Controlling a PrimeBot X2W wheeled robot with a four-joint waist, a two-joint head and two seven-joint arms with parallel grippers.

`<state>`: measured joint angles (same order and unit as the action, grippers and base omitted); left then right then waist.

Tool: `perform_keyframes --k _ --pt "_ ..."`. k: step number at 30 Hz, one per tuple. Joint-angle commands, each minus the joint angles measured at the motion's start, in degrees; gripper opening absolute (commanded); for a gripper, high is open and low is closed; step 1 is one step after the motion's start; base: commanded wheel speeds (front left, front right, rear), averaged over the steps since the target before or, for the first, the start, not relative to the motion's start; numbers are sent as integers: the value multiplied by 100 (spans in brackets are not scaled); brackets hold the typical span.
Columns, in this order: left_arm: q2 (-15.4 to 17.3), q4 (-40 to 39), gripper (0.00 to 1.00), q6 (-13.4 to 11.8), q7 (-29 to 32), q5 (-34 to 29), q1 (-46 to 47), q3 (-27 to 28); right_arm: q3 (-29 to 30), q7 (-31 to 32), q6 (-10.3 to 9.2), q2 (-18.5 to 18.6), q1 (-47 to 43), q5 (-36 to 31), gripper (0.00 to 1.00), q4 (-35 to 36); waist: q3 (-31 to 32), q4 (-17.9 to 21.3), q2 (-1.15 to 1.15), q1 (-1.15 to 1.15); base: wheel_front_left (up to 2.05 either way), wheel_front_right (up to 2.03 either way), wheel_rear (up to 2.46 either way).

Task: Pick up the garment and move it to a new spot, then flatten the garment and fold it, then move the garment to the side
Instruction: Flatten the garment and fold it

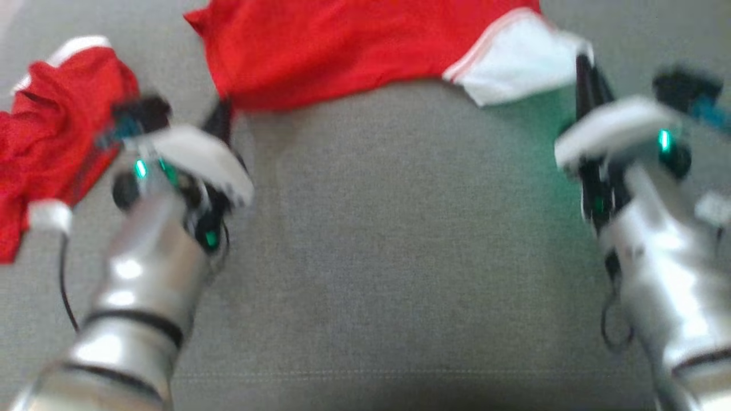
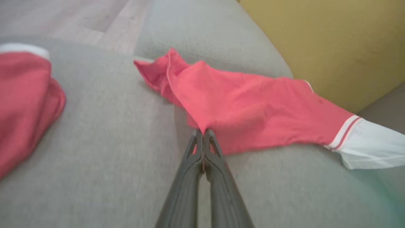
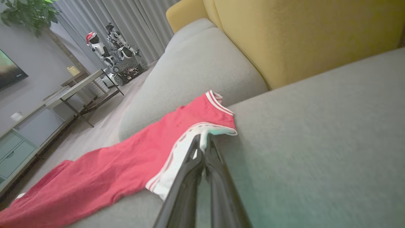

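Garment [image 1: 342,51] lay stretched across the grey cushion [image 1: 400,257]; we saw our left gripper [image 2: 202,132] clamped on its red edge, our right gripper [image 3: 202,138] clamped on its white corner.

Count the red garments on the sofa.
2. The stretched garment is pinched by the left gripper and right gripper; the crumpled garment lies on the sofa left of them.

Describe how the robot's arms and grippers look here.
Both the left arm and right arm have glossy silver forearms ringed by a black band, white wrist shells with small green lights, and thin black cables alongside. The left gripper and right gripper each have two long, dark grey, tapering fingers with triangular cut-outs near the tips.
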<state>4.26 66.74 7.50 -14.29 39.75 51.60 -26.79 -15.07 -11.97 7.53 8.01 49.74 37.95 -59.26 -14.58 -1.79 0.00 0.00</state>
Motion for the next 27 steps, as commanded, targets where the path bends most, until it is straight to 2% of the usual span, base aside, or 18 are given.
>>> perform_keyframes --k 1,6,7,12,15,19,23,27 --pt "243 -332 0 -2 -67 -30 -246 153 -112 -109 -4 20 -305 86 0 390 251 -57 0 0 0 0 0" --pt "430 -1469 0 -34 -69 -364 -1344 382 -62 -179 -4 241 -1826 205 0 1369 523 -121 0 0 0 0 0" --pt "430 -1469 0 -34 -69 -364 -1344 382 -62 -179 -4 241 -1826 205 0 1369 523 -121 0 0 0 0 0" --pt "508 -2476 0 -232 -70 -685 -2428 433 480 17 -4 266 -3506 138 0 2611 807 -208 0 0 0 0 0" --pt "640 -2961 0 -279 -70 -703 -2965 486 872 428 -4 108 -4485 -107 0 3569 971 -192 0 0 0 0 0" --pt "857 -3583 0 -320 20 -657 -3657 466 1594 1219 -4 -288 -5769 -437 0 4931 1213 -216 0 0 0 0 0" --pt "1083 -4317 0 -565 176 -539 -4358 584 2007 2046 -4 -490 -6783 -624 0 6175 1405 -181 0 0 0 0 0" --pt "1294 -5035 0 -872 398 -427 -4990 725 2206 2484 -4 -510 -7466 -408 0 6945 1528 -147 0 0 0 0 0"
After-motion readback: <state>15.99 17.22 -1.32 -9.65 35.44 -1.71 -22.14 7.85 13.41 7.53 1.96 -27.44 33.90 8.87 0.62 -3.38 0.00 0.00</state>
